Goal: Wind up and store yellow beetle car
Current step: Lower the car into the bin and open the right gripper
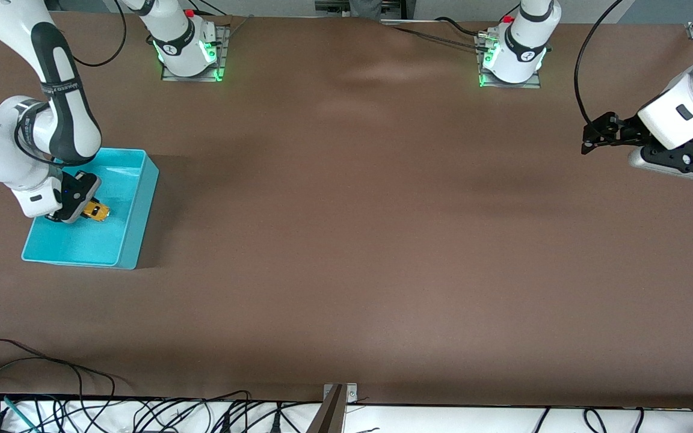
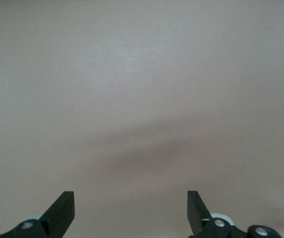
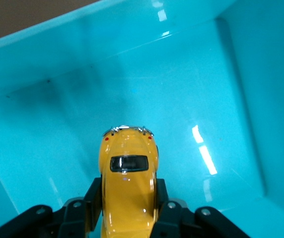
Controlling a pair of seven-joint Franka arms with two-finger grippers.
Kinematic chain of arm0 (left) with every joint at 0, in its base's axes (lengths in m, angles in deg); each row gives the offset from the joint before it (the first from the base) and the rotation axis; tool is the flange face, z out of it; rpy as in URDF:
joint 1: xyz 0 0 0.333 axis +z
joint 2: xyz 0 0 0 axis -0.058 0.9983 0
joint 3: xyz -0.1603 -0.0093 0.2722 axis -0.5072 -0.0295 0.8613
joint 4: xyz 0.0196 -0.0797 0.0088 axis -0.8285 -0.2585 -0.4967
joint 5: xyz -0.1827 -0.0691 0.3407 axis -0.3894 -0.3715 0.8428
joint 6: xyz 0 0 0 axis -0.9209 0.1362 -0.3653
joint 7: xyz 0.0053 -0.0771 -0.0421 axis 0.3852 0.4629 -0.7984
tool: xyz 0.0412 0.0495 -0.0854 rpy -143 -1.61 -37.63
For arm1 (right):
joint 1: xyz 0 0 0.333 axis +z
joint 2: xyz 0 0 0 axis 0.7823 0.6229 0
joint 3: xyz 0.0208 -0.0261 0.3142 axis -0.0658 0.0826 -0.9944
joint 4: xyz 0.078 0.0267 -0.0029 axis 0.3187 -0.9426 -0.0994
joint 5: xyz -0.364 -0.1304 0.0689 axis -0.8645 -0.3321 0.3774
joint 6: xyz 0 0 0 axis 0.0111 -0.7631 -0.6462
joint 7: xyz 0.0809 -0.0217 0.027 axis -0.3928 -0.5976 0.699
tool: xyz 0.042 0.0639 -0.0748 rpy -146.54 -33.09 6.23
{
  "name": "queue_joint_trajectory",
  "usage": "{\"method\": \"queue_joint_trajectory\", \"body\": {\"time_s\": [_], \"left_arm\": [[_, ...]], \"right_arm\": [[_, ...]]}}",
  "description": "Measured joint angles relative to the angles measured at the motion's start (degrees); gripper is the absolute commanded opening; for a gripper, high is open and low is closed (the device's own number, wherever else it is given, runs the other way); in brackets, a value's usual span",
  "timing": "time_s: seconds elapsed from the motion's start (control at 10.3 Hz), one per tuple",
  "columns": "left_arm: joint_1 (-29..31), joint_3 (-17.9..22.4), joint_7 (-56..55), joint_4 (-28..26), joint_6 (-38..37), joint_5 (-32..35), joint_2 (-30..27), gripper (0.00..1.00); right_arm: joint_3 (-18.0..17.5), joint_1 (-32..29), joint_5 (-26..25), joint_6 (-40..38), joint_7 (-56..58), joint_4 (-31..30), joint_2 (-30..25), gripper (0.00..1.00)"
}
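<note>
Starting at the right arm's end of the brown table (image 1: 346,252), w/ the turquoise bin (image 1: 136,228) as landmark. Sitting on the table there, open top, 1 long wall facing the table's middle, interior glossy and catching light reflections in the right wrist view (image 3: 241,99).

Reaching down into the bin: right gripper (image 1: 76,207), its arm bending over the bin's edge on the side toward the table end. Pinching the yellow beetle car (image 1: 95,211) between 2 fingers, 1 pad pressing each flank of the body (image 3: 93,198). Car inside the bin, roughly mid-floor; cannot tell whether wheels are touching the floor or hanging just above it. Showing in the right wrist view (image 3: 128,183): rounded yellow-orange body, dark window on top, chrome bumper at the end pointing away from the gripper, 2 small red lights beside it. Poking out past the fingertips in the front view, toward the bin wall that faces the table's middle.

Moving along to the table's middle: bare brown surface, well apart from the bin.

Ending at the left arm's end, well apart from the bin: left gripper (image 1: 590,138) hovering in the air over bare table, arm waiting. Fingers spread wide, holding nothing; 2 dark fingertips (image 2: 62,208) standing well apart in the left wrist view, w/ only plain brown surface (image 2: 142,89) showing between them.
</note>
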Motion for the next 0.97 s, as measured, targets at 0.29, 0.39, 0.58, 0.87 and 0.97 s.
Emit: {"method": "queue_joint_trajectory", "body": {"time_s": [0.29,0.39,0.58,0.87,0.97], "left_arm": [[0.0,0.0,0.0,0.0,0.0,0.0,0.0,1.00],[0.0,0.0,0.0,0.0,0.0,0.0,0.0,1.00],[0.0,0.0,0.0,0.0,0.0,0.0,0.0,1.00],[0.0,0.1,0.0,0.0,0.0,0.0,0.2,1.00],[0.1,0.1,0.0,0.0,0.0,0.0,0.3,1.00]], "right_arm": [[-0.1,0.0,7.1,0.5,3.9,0.0,3.4,0.00],[-0.1,0.0,9.6,1.1,6.1,0.0,4.4,0.09],[-0.1,0.0,12.4,1.4,7.4,0.1,5.7,0.44],[-0.3,0.3,13.0,1.6,7.5,0.5,6.0,0.69],[-0.4,0.4,13.2,1.4,7.5,0.9,5.8,0.77]]}}
